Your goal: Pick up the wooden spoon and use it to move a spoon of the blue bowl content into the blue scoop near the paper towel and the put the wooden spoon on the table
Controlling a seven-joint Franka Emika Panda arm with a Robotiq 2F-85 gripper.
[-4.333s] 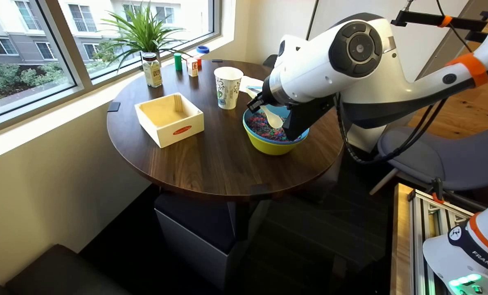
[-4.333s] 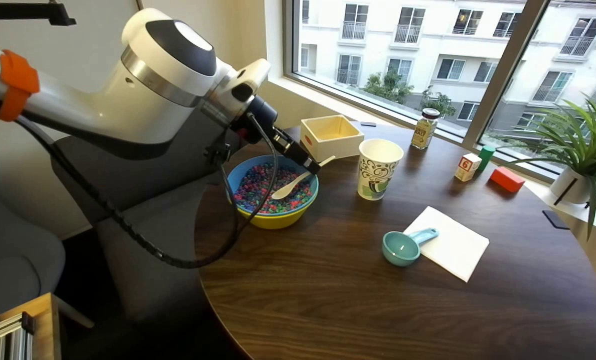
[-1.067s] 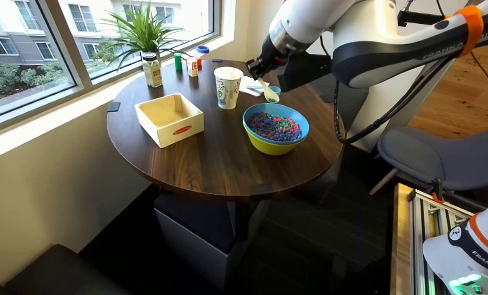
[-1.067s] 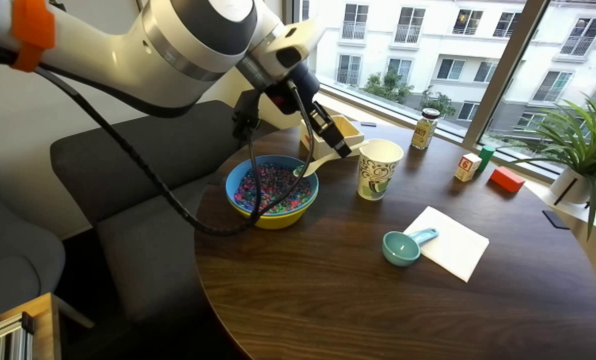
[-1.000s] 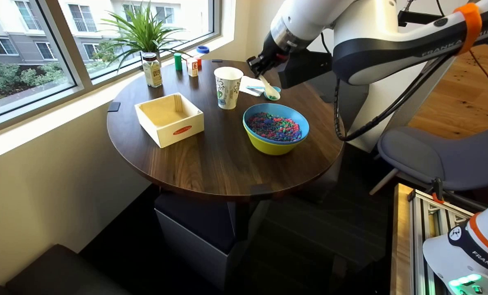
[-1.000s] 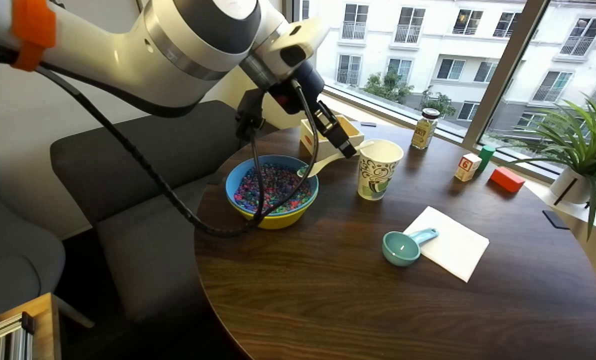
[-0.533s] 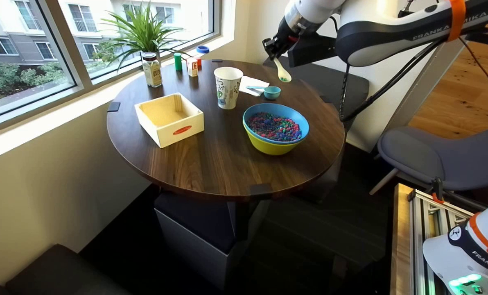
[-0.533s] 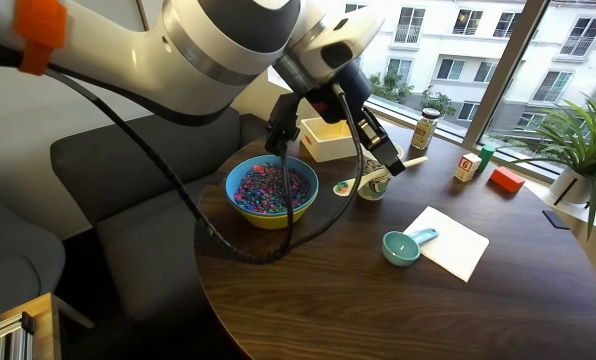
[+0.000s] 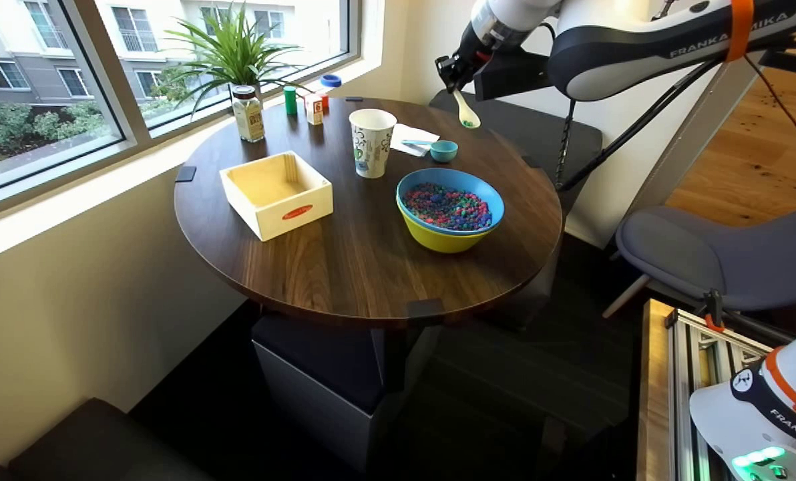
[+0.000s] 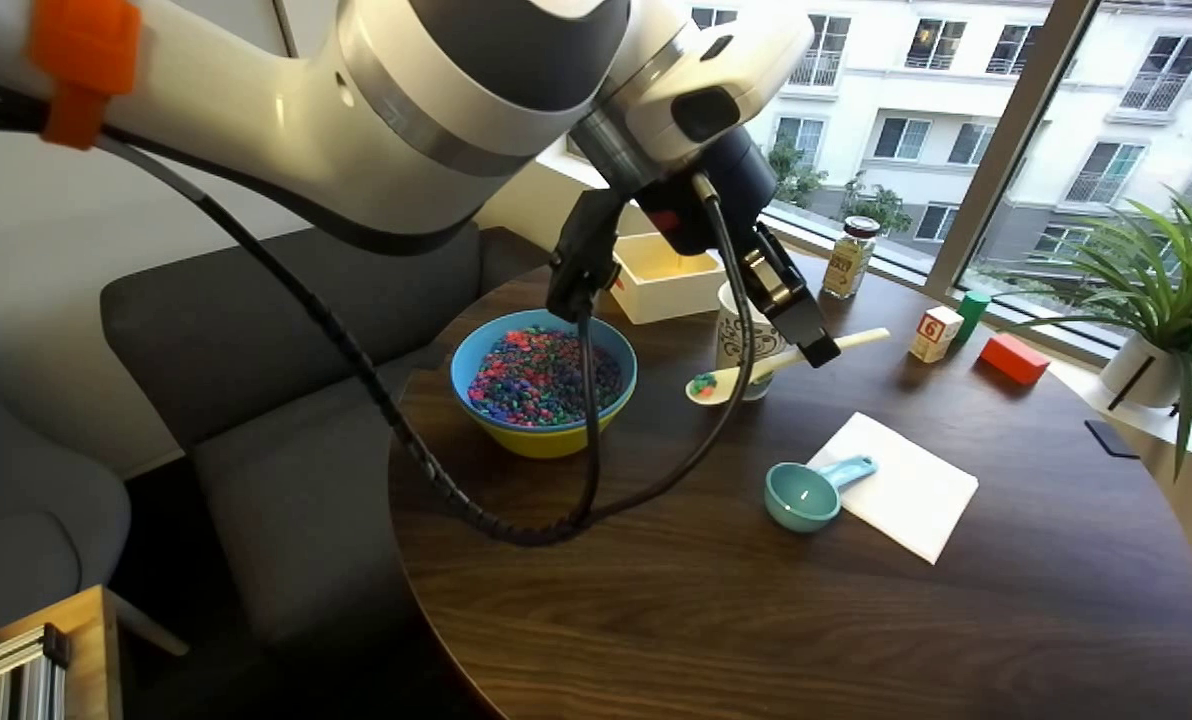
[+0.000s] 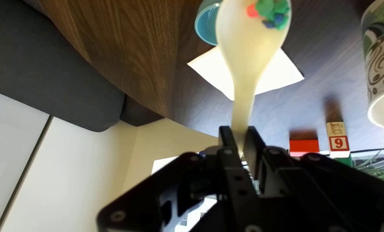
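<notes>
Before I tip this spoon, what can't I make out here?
Wrist view: the wooden spoon loses its tip to the top edge, its handle end to the pincer.
Wrist view: the top edge cuts the blue scoop; the wooden spoon hides its handle.
In an exterior view: the patterned cup is partly behind the pincer; the cable hides a strip of the blue bowl content.

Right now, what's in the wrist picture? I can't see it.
A black tool pinches a cream wooden spoon carrying red, green, blue bits. Beyond, a brown wooden table holds a white paper towel, part of a blue scoop and a patterned paper cup.
</notes>
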